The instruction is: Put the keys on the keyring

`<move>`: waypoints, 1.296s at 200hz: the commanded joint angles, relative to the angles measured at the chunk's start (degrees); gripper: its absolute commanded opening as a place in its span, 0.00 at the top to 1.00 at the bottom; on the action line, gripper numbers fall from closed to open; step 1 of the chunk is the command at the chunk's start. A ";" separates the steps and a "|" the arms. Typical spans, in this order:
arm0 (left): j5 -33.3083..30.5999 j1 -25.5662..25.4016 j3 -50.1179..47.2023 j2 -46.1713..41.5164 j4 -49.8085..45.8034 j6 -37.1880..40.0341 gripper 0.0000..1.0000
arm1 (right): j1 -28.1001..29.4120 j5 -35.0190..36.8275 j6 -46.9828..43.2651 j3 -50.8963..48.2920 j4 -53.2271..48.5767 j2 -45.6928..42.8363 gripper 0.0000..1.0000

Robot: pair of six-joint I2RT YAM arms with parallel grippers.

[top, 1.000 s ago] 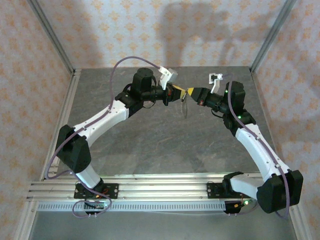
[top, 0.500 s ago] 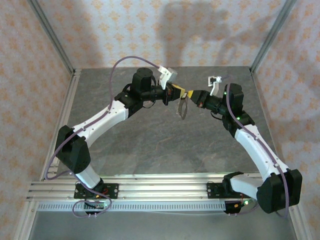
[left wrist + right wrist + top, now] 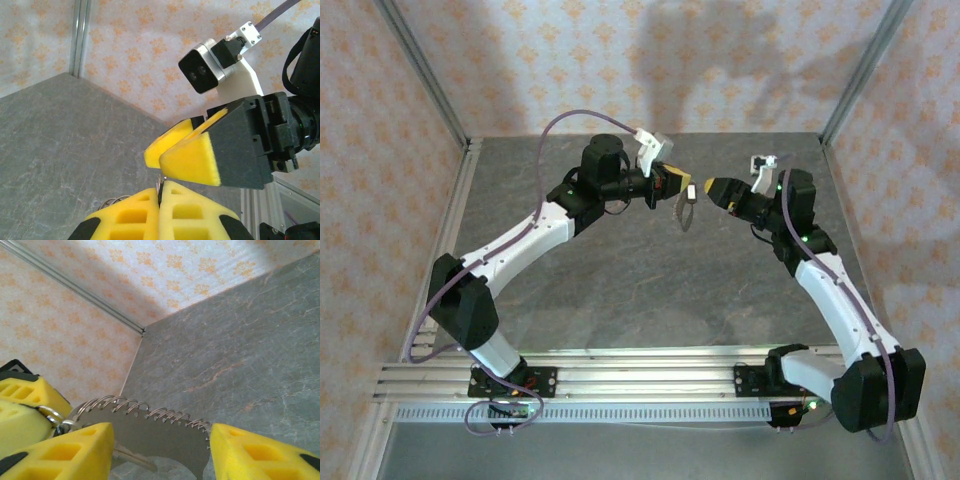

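The keyring [image 3: 685, 214] hangs above the table's back middle; up close it is a flat dark-grey piece [image 3: 165, 432] edged with several wire loops. A pale metal key blade [image 3: 134, 460] pokes out under it; its head is hidden. My left gripper [image 3: 678, 186] is shut on the keyring's top, where a small metal ring meets its pads [image 3: 25, 402]. In the left wrist view the shut fingertips [image 3: 161, 186] pinch a thin dark edge. My right gripper [image 3: 712, 188] stands open just to the right, its fingers [image 3: 75, 452] spread either side of the keyring, apart from it.
The grey stone-patterned table [image 3: 620, 290] lies below both raised arms. Patterned walls and metal frame posts [image 3: 425, 80] close in the back and sides. The right arm's wrist camera [image 3: 205, 65] faces the left gripper at close range.
The right gripper, which met the left one a second ago, has opened and drawn back to the right. The keyring now dangles from the left gripper alone.
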 commanded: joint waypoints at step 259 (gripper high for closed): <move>-0.83 -0.45 1.77 -1.08 3.02 -0.13 1.00 | 3.98 -3.96 3.86 2.58 3.84 -1.37 1.00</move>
